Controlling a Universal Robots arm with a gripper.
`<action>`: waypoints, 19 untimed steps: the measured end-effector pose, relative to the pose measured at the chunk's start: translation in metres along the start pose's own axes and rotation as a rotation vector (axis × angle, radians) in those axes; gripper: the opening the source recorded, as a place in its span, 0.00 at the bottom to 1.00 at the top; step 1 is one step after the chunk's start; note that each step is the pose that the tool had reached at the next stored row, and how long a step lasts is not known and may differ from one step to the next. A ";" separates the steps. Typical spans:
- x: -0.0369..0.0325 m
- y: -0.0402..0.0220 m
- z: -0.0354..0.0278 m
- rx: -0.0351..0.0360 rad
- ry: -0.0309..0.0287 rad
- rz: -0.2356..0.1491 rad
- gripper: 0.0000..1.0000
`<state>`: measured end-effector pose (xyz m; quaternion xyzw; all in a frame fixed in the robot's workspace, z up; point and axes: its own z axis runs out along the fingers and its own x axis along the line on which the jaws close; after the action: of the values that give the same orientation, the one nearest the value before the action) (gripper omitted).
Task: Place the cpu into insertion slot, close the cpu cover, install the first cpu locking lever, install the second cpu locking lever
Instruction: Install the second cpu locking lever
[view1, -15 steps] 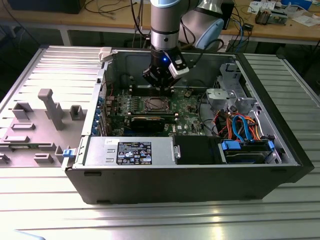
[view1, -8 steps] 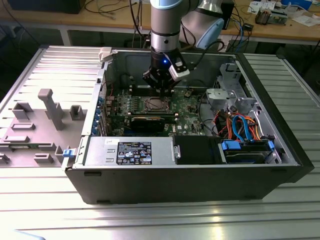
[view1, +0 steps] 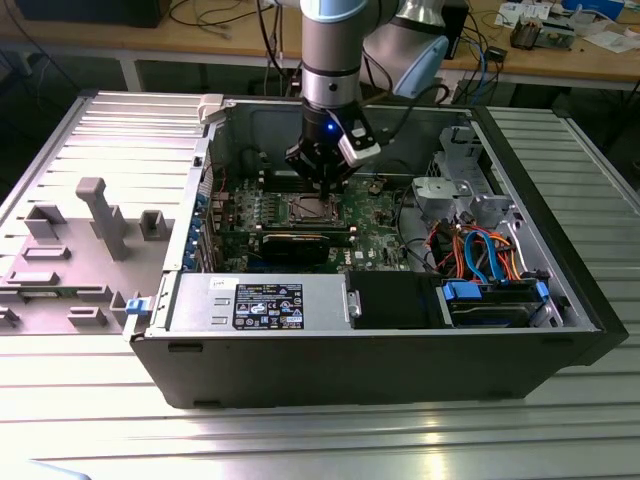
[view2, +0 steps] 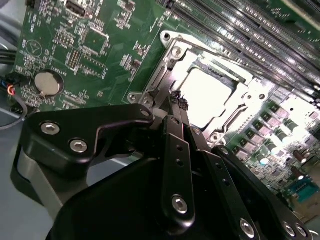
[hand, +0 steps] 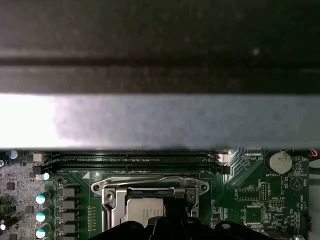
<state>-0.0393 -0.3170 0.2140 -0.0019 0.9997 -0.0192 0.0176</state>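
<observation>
Open computer case (view1: 380, 350) lies on its side on the ribbed metal counter (view1: 300, 440), motherboard (view1: 385, 225) facing up. Arm reaches down into the case; pincer (view1: 322, 180) hangs just above the insertion slot (view1: 312, 208), near the edge of the socket towards the far wall of the case. In the second wrist view the pincer (view2: 176, 97) has its two black fingers (view2: 177, 150) drawn together to a narrow tip with nothing visible between them; the tip sits at the rim of the socket, contact cannot be told. The cpu (view2: 207, 95) lies flat in the insertion slot (view2: 165, 75), its pale metal top bright under glare. The cpu cover (view2: 235, 107) lies down over it as a silvery frame around the chip's top. The first wrist view shows the same: cpu (hand: 142, 207) seated, cpu cover (hand: 117, 187) flat around it, long black memory slots (hand: 135, 161) running beside the socket, a coin battery (hand: 279, 161) off to one side. A grey plastic fixture tray (view1: 70, 260) rests on the counter at the exterior view's left of the case.
</observation>
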 end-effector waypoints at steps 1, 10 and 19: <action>0.0000 -0.0014 0.0000 0.0001 0.0000 0.000 0.11; -0.0001 -0.0042 -0.0038 0.0000 0.0000 0.000 0.11; -0.0004 -0.0054 -0.0109 0.0005 0.0000 0.000 0.11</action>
<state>-0.0392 -0.3219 0.2251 -0.0021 0.9997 -0.0194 0.0176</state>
